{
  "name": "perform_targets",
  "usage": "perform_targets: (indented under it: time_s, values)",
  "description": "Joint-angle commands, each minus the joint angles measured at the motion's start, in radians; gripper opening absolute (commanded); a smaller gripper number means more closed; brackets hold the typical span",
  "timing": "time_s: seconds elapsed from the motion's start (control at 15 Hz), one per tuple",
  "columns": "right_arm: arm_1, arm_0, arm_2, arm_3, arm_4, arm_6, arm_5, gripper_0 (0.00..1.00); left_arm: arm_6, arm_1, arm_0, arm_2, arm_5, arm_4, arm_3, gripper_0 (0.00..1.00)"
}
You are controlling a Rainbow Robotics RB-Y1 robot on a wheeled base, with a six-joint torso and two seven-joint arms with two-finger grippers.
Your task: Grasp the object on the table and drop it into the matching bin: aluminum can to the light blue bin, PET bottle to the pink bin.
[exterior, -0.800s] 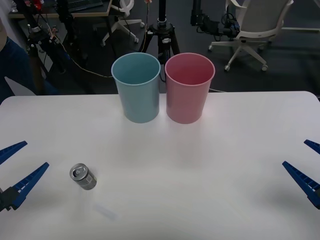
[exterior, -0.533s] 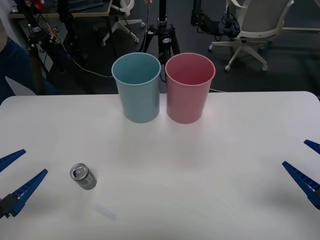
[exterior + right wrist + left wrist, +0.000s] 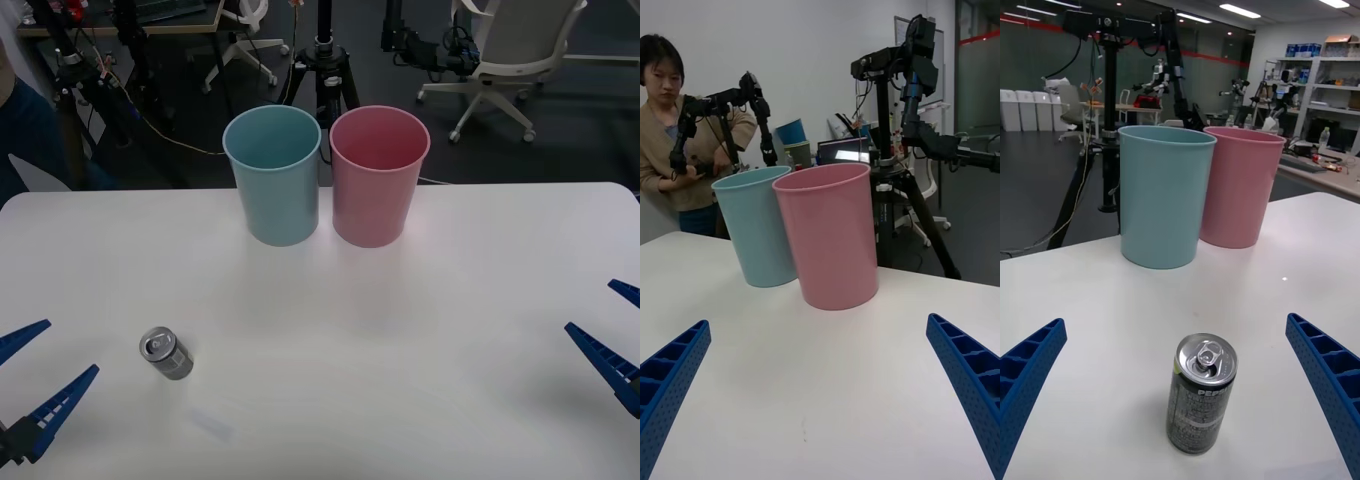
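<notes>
A small silver-grey aluminum can (image 3: 166, 354) (image 3: 1199, 395) with a shiny pull-tab top stands upright on the white table (image 3: 420, 330), front left. My left gripper (image 3: 30, 372) (image 3: 1180, 409) is open at the table's left edge, apart from the can, which stands a short way ahead between its fingers' lines in the left wrist view. The light blue bin (image 3: 273, 175) (image 3: 1166, 196) (image 3: 758, 225) and the pink bin (image 3: 378, 175) (image 3: 1238, 186) (image 3: 829, 235) stand side by side at the far middle. My right gripper (image 3: 612, 335) (image 3: 820, 382) is open at the right edge, holding nothing.
A tripod (image 3: 326, 60) and an office chair (image 3: 510, 50) stand on the floor behind the table. A faint smudge (image 3: 210, 424) marks the tabletop near the can.
My left gripper has slid back toward the near-left corner, a little nearer to the can. The can, bins and right gripper have not moved.
</notes>
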Motion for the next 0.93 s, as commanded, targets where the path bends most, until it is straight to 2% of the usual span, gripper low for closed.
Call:
perform_targets:
  time_s: [0.07,0.33,0.93]
  values:
    - [0.0,0.0,0.0,0.0,0.0,0.0,0.0,1.0,-0.082,0.036,0.029,-0.055,0.012,0.054,0.019,1.0]
    - [0.0,0.0,0.0,0.0,0.0,0.0,0.0,1.0,-0.213,0.079,0.046,-0.129,0.03,0.123,0.062,1.0]
    - [0.0,0.0,0.0,0.0,0.0,0.0,0.0,1.0,-0.286,0.102,-0.073,-0.196,0.035,0.085,0.247,1.0]
